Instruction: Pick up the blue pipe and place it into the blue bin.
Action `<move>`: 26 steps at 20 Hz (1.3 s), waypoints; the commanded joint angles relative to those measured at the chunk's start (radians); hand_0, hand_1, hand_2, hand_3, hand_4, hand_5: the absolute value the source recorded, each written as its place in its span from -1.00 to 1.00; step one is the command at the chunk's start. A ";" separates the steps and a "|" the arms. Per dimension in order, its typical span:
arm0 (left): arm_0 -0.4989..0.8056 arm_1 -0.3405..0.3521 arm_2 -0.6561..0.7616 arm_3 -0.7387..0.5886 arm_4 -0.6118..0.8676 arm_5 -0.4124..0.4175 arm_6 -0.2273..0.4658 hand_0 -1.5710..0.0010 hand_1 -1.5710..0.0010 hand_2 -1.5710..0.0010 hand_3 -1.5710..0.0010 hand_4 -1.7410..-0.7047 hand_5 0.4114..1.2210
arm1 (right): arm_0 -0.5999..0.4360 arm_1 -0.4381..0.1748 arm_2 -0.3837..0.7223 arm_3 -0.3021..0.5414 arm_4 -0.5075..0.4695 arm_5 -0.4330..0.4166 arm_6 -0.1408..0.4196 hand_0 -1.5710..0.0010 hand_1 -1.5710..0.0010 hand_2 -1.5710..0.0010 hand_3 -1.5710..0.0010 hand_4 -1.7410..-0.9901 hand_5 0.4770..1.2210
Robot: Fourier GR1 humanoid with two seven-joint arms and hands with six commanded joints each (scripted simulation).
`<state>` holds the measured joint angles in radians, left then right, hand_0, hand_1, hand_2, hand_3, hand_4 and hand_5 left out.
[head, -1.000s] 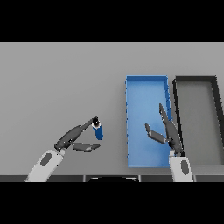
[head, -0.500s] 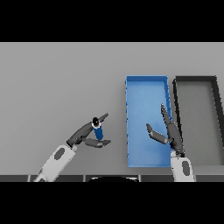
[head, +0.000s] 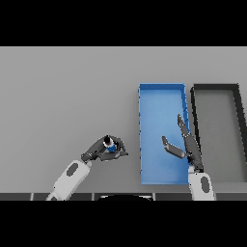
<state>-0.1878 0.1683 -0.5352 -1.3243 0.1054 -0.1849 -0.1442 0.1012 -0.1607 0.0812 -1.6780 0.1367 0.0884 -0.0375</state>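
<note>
The blue pipe (head: pixel 111 146) was a short blue piece with a dark end, small beside the blue bin (head: pixel 161 96) and the dark bin (head: pixel 216 89) along the tabletop's (head: pixel 62 91) right side. It sat near the front edge, left of the blue bin, enclosed by the left hand's (head: pixel 102 150) curled fingers (head: pixel 120 154). The right hand (head: pixel 185 144) hovered over the blue bin, fingers straight and spread.

One blue pipe (head: pixel 111 146) on show, just the one. Bins, two of them: one blue bin (head: pixel 161 96) and one black bin (head: pixel 214 89). Hands, two as well: one left hand (head: pixel 102 150), one right hand (head: pixel 185 144). One grey worktop (head: pixel 67 91).
</note>
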 commanded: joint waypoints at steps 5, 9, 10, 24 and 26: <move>-0.007 0.005 -0.012 -0.039 -0.011 0.021 -0.004 -0.79 -0.82 -0.84 -0.79 -0.88 0.87 | 0.001 -0.001 0.010 0.006 0.021 -0.004 -0.018 1.00 1.00 1.00 1.00 0.23 -0.50; -0.020 -0.019 -0.025 -0.115 -0.011 0.041 -0.037 -0.91 -0.93 -0.93 -0.84 -0.94 0.95 | -0.017 -0.007 -0.004 0.004 0.000 0.002 -0.018 1.00 1.00 1.00 1.00 0.23 -0.51; -0.032 -0.028 -0.028 -0.129 -0.006 0.038 -0.037 -0.93 -0.94 -0.95 -0.84 -0.95 0.96 | -0.017 -0.002 0.006 0.003 0.014 -0.003 -0.009 1.00 1.00 1.00 1.00 0.23 -0.50; -0.095 -0.022 -0.040 -0.265 0.040 0.019 0.148 -1.00 -1.00 -1.00 -0.84 -0.98 1.00 | -0.022 -0.023 0.007 0.022 0.021 0.019 -0.037 1.00 1.00 1.00 1.00 0.28 -0.43; -0.091 -0.027 -0.044 -0.257 0.033 0.021 0.148 -1.00 -1.00 -1.00 -0.84 -0.98 1.00 | -0.024 -0.035 -0.001 0.023 0.014 0.025 -0.039 1.00 1.00 1.00 1.00 0.31 -0.43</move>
<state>-0.2784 0.1407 -0.5797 -1.5810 0.1402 -0.1664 0.0050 0.0771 -0.1959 0.0799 -1.6550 0.1505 0.1128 -0.0752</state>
